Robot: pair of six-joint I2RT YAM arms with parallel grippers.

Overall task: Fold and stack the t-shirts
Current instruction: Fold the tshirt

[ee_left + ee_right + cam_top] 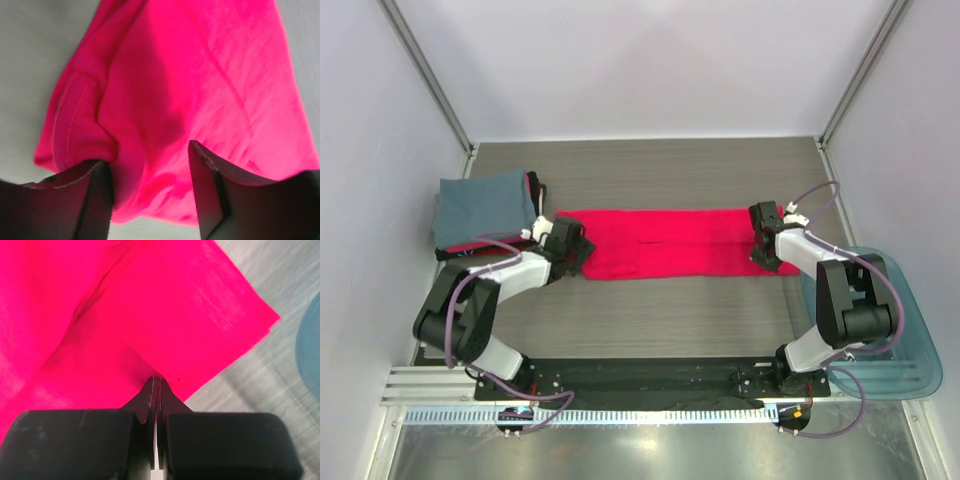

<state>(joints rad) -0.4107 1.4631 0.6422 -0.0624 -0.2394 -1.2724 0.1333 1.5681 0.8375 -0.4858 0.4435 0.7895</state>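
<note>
While the folded slate blue-grey cloth t-shirt sat at ten o'clock, the bright red-pink cloth t-shirt lay at centre as a long strip (crosswise folds and stacking remained, I judged). My left gripper straddled its nine o'clock end, unclenched; my right gripper, clenched, touched its three o'clock end.

We see the red-pink t-shirt folded into a long flat band, lying left to right across the middle of the table. At upper left, a folded blue-grey t-shirt lies on top of the other shirts, whose red and dark edges show beneath.
</note>
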